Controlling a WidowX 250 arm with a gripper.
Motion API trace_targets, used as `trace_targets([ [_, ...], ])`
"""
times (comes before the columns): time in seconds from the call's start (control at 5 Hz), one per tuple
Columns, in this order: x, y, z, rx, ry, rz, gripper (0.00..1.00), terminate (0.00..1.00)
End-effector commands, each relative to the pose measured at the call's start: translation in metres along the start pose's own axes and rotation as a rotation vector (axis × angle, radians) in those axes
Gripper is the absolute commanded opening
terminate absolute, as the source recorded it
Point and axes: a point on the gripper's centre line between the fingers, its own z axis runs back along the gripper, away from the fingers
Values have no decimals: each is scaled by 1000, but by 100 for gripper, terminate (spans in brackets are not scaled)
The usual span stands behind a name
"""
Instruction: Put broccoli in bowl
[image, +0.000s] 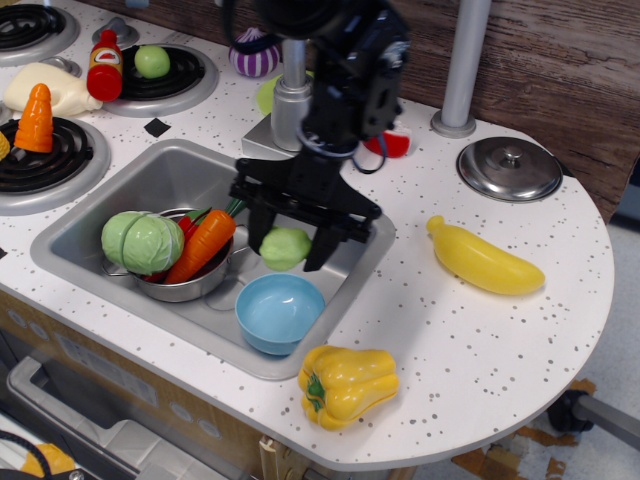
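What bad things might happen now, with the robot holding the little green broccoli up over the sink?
The gripper holds the small pale-green plastic broccoli above the sink, up and a bit off from the small round light-blue plastic bowl. Let go now, it may hit the bowl's rim and bounce into the grey metal sink. The shiny steel pot with the orange toy carrot sits close, so it could land there instead.

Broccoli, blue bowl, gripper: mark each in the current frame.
broccoli (285, 248), main camera view, middle of its bumpy head
blue bowl (279, 312), main camera view, inner floor
gripper (289, 246), main camera view, midway between fingertips
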Motion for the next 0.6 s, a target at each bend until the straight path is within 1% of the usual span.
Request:
trace_targets([
  [0.0, 7, 7, 8, -32, -72, -20, 100, 0],
  [0.2, 7, 7, 8, -32, -72, -20, 100, 0],
  [0.4, 7, 7, 8, -32, -72, -20, 100, 100],
])
